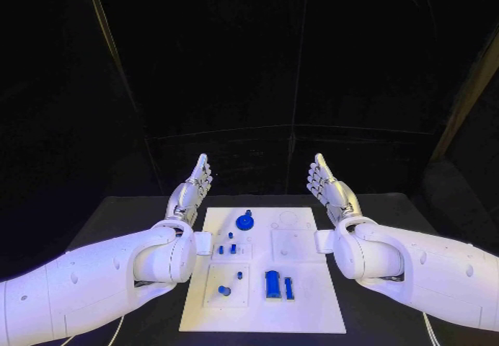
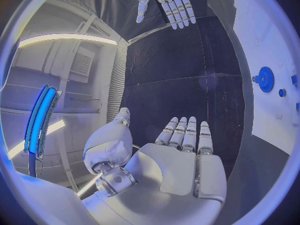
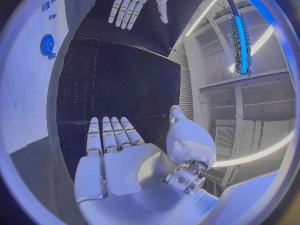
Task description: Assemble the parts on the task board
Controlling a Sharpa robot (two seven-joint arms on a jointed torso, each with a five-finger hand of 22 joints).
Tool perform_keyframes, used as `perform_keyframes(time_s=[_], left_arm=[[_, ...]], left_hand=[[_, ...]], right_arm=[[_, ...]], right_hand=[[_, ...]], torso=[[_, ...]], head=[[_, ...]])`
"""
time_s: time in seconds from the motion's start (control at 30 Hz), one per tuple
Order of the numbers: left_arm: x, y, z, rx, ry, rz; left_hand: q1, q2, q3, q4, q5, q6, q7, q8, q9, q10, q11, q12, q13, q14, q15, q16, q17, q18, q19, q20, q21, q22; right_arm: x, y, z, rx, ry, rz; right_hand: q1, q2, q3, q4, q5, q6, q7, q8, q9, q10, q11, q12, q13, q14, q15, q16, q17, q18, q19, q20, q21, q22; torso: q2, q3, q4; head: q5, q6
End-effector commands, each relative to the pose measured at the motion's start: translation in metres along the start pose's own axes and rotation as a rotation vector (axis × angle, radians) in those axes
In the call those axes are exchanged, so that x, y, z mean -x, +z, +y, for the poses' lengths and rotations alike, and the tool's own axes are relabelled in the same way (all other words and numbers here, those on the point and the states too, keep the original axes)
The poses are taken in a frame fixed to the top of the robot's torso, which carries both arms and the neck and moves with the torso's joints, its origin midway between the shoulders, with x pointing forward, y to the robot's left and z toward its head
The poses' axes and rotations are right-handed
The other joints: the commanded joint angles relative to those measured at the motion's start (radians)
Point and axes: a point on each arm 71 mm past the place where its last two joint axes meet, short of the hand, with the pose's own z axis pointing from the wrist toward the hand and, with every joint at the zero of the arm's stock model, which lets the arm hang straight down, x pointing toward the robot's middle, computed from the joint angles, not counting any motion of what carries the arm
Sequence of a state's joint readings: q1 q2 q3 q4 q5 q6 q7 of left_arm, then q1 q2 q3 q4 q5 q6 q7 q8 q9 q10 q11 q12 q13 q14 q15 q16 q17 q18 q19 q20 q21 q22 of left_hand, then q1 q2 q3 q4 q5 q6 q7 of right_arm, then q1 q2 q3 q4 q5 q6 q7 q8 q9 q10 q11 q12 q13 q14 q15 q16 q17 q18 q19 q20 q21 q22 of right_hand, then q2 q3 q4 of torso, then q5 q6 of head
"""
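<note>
You see a dim, dark room, bluish light on the white task board (image 1: pixel 265 270), fisheye bending at wrist-view edges.

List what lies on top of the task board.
On the task board: a round blue part, small blue parts and taller ones. The left arm covers its left edge.

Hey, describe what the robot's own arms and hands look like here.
Both arms are smooth white rounded shells with bulbous wrist housings. The left hand and right hand are silver and many-fingered, with segmented metallic fingers and pale, smooth palms. Thin pale cables hang beneath the forearms.
</note>
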State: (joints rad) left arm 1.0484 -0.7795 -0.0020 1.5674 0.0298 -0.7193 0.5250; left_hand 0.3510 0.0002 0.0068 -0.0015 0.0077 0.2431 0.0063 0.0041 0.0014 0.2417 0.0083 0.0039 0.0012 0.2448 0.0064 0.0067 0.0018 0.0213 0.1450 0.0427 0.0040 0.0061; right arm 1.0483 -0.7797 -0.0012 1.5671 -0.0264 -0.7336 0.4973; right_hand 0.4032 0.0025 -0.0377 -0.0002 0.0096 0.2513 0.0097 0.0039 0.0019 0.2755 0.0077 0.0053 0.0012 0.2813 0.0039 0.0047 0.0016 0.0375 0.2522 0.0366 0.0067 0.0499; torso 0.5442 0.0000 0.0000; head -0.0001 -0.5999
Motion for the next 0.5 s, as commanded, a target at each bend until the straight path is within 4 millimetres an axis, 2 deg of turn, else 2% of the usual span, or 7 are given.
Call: perform_keyframes(time_s=[0.03,0.33,0.37,0.5], left_arm=[[0.0018,0.0002,-0.0028,-0.018,0.042,-0.032],[0.0018,0.0002,-0.0028,-0.018,0.042,-0.032],[0.0018,0.0002,-0.0028,-0.018,0.042,-0.032],[0.0018,0.0002,-0.0028,-0.018,0.042,-0.032]], left_hand=[[-0.112,0.000,-0.007,0.002,-0.008,-0.078,-0.006,-0.004,-0.001,-0.076,-0.008,-0.004,-0.001,-0.078,-0.006,-0.007,-0.002,-0.021,-0.046,-0.043,-0.004,-0.006],[-0.188,0.000,-0.007,0.002,-0.008,-0.130,-0.006,-0.004,-0.001,-0.129,-0.008,-0.004,-0.001,-0.131,-0.006,-0.007,-0.002,-0.021,-0.074,-0.043,-0.004,-0.006],[-0.195,0.000,-0.007,0.002,-0.008,-0.135,-0.006,-0.004,-0.001,-0.134,-0.008,-0.004,-0.001,-0.136,-0.006,-0.007,-0.002,-0.021,-0.145,-0.043,-0.004,-0.006],[-0.218,0.000,-0.007,0.002,-0.008,-0.150,-0.006,-0.004,-0.001,-0.150,-0.008,-0.004,-0.001,-0.151,-0.006,-0.007,-0.002,-0.021,-0.145,-0.043,-0.004,-0.006]], right_arm=[[0.0022,0.0000,0.0018,0.007,0.001,-0.039],[0.0022,0.0000,0.0018,0.007,0.001,-0.039],[0.0022,0.0000,0.0018,0.007,0.001,-0.039],[0.0022,0.0000,0.0018,0.007,0.001,-0.039]], right_hand=[[-0.130,-0.002,0.038,0.000,-0.010,-0.081,-0.010,-0.004,-0.002,-0.089,-0.008,-0.005,-0.001,-0.090,-0.004,-0.005,-0.002,-0.038,-0.081,-0.037,-0.007,-0.050],[-0.212,-0.002,0.038,0.000,-0.010,-0.132,-0.010,-0.004,-0.002,-0.145,-0.008,-0.005,-0.001,-0.148,-0.004,-0.005,-0.002,-0.038,-0.131,-0.037,-0.007,-0.050],[-0.223,-0.002,0.038,0.000,-0.010,-0.139,-0.010,-0.004,-0.002,-0.152,-0.008,-0.005,-0.001,-0.156,-0.004,-0.005,-0.002,-0.038,-0.140,-0.037,-0.007,-0.050],[-0.250,-0.002,0.038,0.000,-0.010,-0.155,-0.010,-0.004,-0.002,-0.170,-0.008,-0.005,-0.001,-0.174,-0.004,-0.005,-0.002,-0.038,-0.155,-0.037,-0.007,-0.050]], torso=[[0.000,0.0000,0.0000],[0.000,0.0000,0.0000],[0.000,0.0000,0.0000],[0.000,0.0000,0.0000]], head=[[0.000,0.000],[0.000,0.000],[0.000,0.000],[0.000,0.000]])
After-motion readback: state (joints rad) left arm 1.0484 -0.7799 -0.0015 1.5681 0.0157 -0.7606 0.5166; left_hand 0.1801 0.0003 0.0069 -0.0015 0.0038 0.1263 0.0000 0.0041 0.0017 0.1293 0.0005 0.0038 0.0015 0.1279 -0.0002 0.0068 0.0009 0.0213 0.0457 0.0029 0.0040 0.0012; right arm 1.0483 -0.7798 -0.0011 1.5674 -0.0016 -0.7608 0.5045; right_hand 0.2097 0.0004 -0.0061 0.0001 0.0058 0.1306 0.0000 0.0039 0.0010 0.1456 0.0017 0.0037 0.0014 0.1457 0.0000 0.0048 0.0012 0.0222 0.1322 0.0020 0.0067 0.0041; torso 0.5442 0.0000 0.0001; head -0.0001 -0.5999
